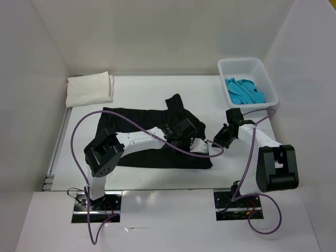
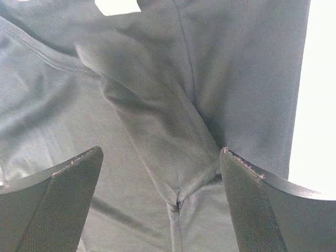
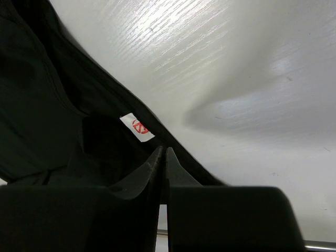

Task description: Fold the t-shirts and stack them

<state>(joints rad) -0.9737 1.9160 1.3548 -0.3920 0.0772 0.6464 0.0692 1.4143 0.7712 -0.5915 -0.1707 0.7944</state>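
Note:
The black t-shirt [image 1: 152, 157] lies spread out in the middle of the table, with a sleeve bunched up at its far side. My left gripper [image 1: 177, 131] hovers over its right half, open wide. In the left wrist view a raised fold of the black shirt [image 2: 157, 121] runs between the two fingers [image 2: 58, 210]. My right gripper [image 1: 220, 138] is shut, just off the shirt's right edge. In the right wrist view its tips [image 3: 163, 153] sit by the hem, near a white label [image 3: 137, 127]. The cream-white t-shirt [image 1: 89, 89] lies folded at the far left. The turquoise t-shirt [image 1: 244, 90] lies crumpled in the basket.
A white lattice basket [image 1: 247, 64] stands at the far right corner. White walls close in the table on the left, back and right. Purple cables [image 1: 79, 131] loop from both arm bases over the near part of the table.

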